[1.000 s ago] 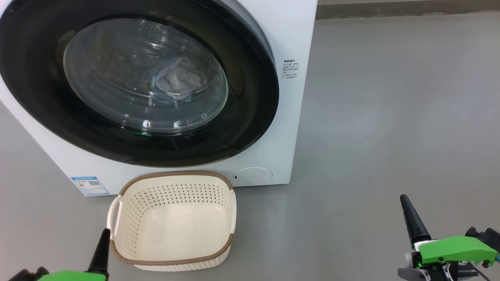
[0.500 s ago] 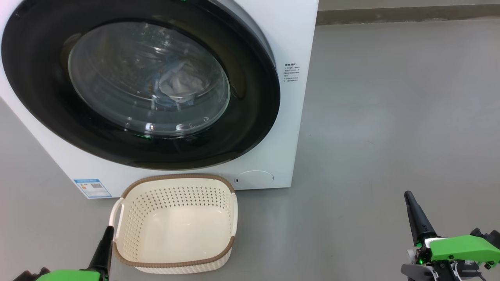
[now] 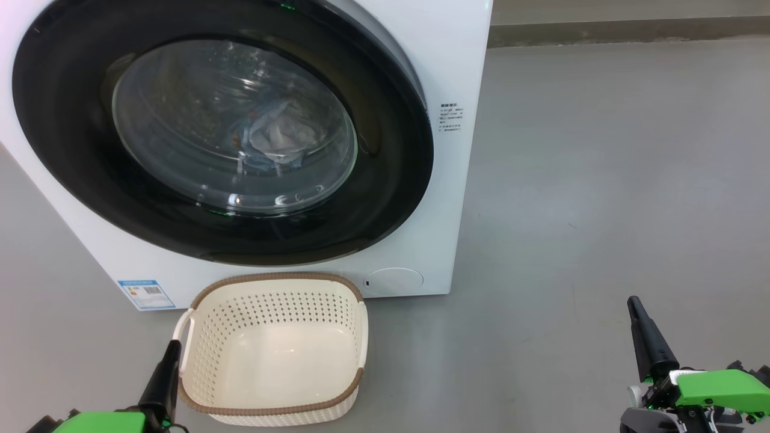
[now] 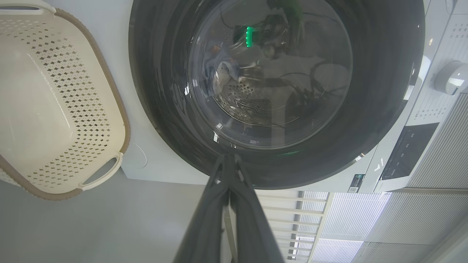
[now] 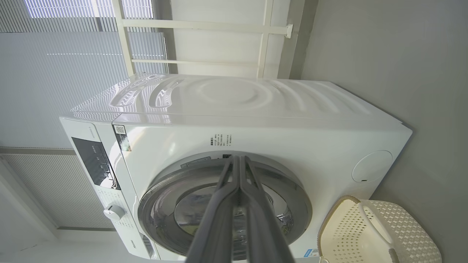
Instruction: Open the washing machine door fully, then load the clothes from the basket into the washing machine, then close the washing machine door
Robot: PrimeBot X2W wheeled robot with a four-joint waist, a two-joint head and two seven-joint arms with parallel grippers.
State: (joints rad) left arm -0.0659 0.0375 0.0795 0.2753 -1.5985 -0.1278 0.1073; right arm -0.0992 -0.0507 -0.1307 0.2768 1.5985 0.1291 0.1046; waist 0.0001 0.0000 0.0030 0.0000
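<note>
The washing machine (image 3: 460, 66) stands white and boxy ahead, its door (image 3: 391, 186) shut flat against the front. Through the glass window I see the clothes (image 3: 278, 135), blue and cream, lying inside the drum. The basket (image 3: 272, 278) sits on the floor just below the door with nothing in it. My left gripper (image 3: 174, 347) is shut with nothing in it, at the basket's near left corner. My right gripper (image 3: 633, 302) is shut and holds nothing, well right of the machine. In the left wrist view the left gripper (image 4: 227, 157) points at the door (image 4: 380, 95), with the basket (image 4: 76, 109) to the side.
Grey floor (image 3: 601, 180) stretches to the right of the machine up to a wall skirting (image 3: 625, 27). A round service cover (image 3: 394, 280) and a blue label (image 3: 146, 293) sit low on the machine's front. The control panel (image 5: 91, 162) and knob (image 5: 113, 211) are at its top.
The whole head view has shifted a little down and right, so the camera moved. Both grippers stay shut; the door, clothes and basket are as before.
</note>
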